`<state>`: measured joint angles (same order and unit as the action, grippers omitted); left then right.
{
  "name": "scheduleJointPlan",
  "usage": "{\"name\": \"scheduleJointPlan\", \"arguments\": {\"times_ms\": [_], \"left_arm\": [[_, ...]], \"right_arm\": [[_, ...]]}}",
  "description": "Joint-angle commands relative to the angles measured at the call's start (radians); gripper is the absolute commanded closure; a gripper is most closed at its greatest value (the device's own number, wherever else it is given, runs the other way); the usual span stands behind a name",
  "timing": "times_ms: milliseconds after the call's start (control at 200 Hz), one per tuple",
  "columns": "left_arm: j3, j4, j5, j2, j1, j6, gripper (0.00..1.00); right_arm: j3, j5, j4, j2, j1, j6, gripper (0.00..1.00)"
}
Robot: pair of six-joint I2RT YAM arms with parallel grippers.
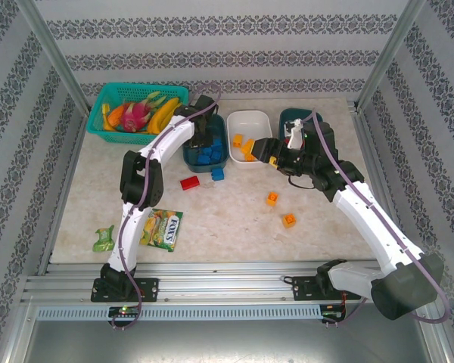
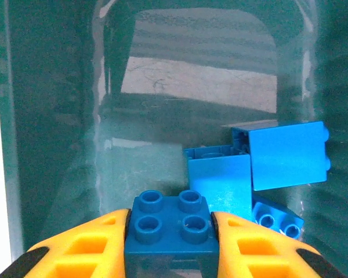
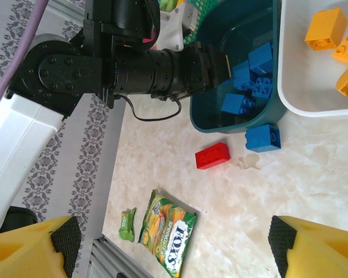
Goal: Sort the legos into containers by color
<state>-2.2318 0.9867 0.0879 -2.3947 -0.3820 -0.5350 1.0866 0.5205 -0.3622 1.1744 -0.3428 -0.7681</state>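
Left tool [image 2: 171, 246] grips blue lego [image 2: 170, 223]; packet [image 1: 162, 229] reads FOX'S

Text on screen | packet [image 1: 163, 229] reads "FOX'S" in white letters | right wrist view: same "FOX'S" brand, turned sideways, on packet [image 3: 168, 233]

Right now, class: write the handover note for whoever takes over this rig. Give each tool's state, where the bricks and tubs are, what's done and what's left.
Left tool: shut on a blue brick, inside the left teal tub.
Right tool: open, empty.
Done: blue bricks are in the left teal tub, and orange-yellow bricks are in the white tub.
Left: release the held blue. Loose on the table are a red brick, a loose blue brick and two orange bricks.
Right teal tub: contents hidden.
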Motion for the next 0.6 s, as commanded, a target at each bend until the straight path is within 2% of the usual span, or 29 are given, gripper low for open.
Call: {"name": "scheduleJointPlan", "arguments": {"times_ms": [0,75,255,435,595], "left_arm": [[-0.028,0.066,0.039,-0.024,0.013,-0.015,0.69],[-0.028,0.071,0.038,-0.03,0.014,-0.018,0.68],[-0.029,0.075,0.001,-0.039,0.014,-0.018,0.54],[-0.029,0.078,-0.013,-0.006,0.014,-0.02,0.44],[-0.028,0.069,-0.037,0.089,0.013,-0.036,0.38]], "right_arm": [[-0.011,-0.01,0.006,-0.013,0.002,0.0,0.14],[-0.014,-0.011,0.002,-0.01,0.0,0.002,0.13],[0.001,-0.03,-0.062,0.014,-0.018,0.038,0.13],[0.032,-0.102,-0.144,0.049,-0.079,0.103,0.13],[0.033,-0.192,-0.162,0.087,-0.155,0.157,0.13]]}}
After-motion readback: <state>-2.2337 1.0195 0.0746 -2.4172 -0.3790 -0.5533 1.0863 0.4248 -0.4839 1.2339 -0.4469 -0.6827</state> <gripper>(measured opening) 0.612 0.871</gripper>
